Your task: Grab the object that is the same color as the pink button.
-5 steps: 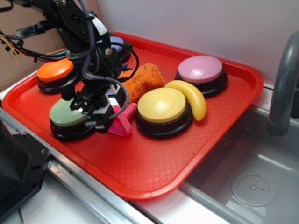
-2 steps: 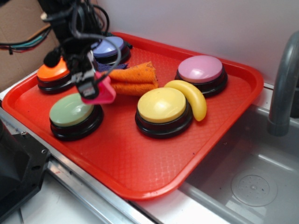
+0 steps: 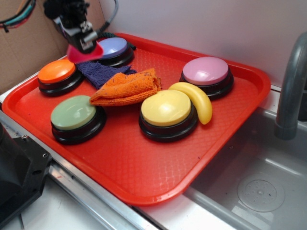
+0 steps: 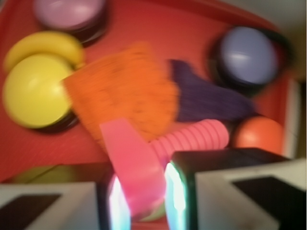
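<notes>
above the back left corner of the red tray [image 3: 144,177], the tool [image 3: 79,42] hangs in the air with its jaws closed on the pink toy bolt [image 3: 80,53], clear of everything under it. the wrist view, though blurred, shows the bolt's flat head [image 4: 132,165] pinched between the two pads [image 4: 173,191] and its ribbed shaft [image 4: 192,139] sticking out to the side. just beside the held bolt sits the lavender-blue button [image 3: 112,49], with the orange button [image 3: 57,73] below and to the left. a purple cloth [image 3: 98,72] lies between those two, partly under the crumpled orange cloth [image 3: 127,87]. nearer the front stand the green button [image 3: 74,114] and the yellow button [image 3: 166,110], a toy banana [image 3: 196,99] resting against the latter. the pink button [image 3: 206,73] sits at the far right of the tray, well apart from the bolt. a grey faucet [image 3: 290,81] rises over the sink [image 3: 254,187] at the right.
</notes>
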